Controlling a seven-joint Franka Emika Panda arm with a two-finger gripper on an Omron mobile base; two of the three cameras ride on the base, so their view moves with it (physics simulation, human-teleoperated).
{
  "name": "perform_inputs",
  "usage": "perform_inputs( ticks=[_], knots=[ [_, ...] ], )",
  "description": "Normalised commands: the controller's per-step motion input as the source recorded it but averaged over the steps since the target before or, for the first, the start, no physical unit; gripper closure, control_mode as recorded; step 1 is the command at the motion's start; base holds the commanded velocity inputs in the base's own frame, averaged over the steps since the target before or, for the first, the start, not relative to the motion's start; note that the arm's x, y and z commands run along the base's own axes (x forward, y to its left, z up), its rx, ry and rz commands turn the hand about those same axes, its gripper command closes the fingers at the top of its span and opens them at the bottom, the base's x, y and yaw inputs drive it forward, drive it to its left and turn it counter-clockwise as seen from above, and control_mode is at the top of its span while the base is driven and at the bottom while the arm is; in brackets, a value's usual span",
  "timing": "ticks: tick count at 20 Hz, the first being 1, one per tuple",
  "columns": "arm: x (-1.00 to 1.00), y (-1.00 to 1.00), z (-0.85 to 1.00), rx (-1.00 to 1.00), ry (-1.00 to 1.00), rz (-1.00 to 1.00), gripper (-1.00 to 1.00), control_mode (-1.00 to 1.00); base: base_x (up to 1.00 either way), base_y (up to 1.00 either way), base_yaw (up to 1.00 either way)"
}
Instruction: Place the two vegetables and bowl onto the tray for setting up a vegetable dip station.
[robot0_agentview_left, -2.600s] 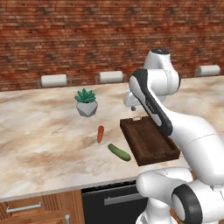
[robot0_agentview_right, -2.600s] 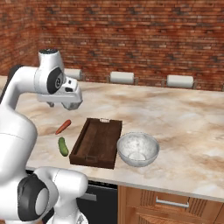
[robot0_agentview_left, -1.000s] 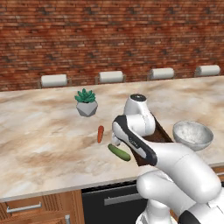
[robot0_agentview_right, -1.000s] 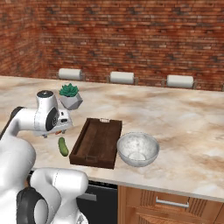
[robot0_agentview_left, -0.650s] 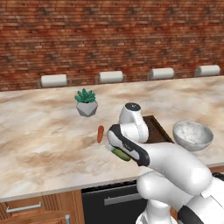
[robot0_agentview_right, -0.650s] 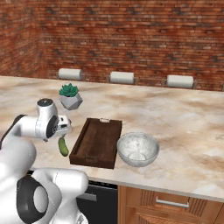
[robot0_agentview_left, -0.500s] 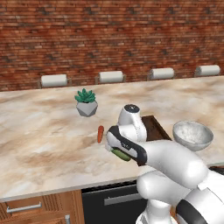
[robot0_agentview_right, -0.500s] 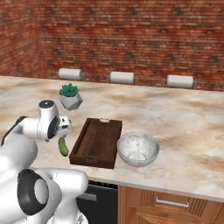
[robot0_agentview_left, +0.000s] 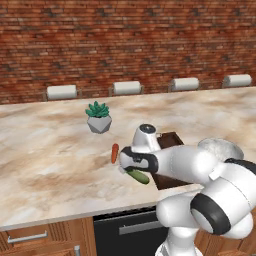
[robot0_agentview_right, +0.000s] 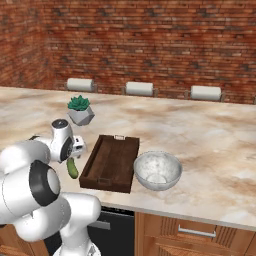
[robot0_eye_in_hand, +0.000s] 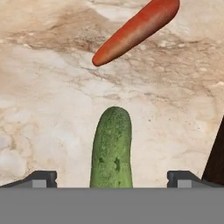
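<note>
Cucumber (robot0_eye_in_hand: 111, 148), carrot (robot0_eye_in_hand: 136, 30), bowl (robot0_agentview_right: 157, 170): all off tray (robot0_agentview_right: 111, 163); your gripper (robot0_eye_in_hand: 111, 178) straddles cucumber, fingers spread, nothing grasped.

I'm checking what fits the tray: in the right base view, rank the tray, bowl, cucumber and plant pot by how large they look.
Largest to smallest:
1. tray
2. bowl
3. plant pot, though it sits farther back, so it may be understated
4. cucumber, partly hidden by the arm
</note>
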Motion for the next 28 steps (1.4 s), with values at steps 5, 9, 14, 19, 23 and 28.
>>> perform_inputs(
  ticks=[5, 9, 14, 19, 23, 28],
  knots=[
    [0.18, 0.1, -0.35, 0.0, 0.0, 0.0, -1.0, -1.0, 0.0, 0.0, 0.0],
    [0.16, 0.03, -0.33, 0.0, 0.0, 0.0, -1.0, -1.0, 0.0, 0.0, 0.0],
    [0.11, 0.0, -0.32, 0.0, 0.0, 0.0, -1.0, -1.0, 0.0, 0.0, 0.0],
    [0.01, 0.0, -0.09, 0.0, 0.0, 0.0, 1.0, -1.0, 0.0, 0.0, 0.0],
    [0.0, 0.0, 0.0, 0.0, 0.0, 0.0, 1.0, -1.0, 0.0, 0.0, 0.0],
    [0.0, 0.0, 0.12, 0.0, 0.0, 0.02, 1.0, -1.0, 0.0, 0.0, 0.0]
  ],
)
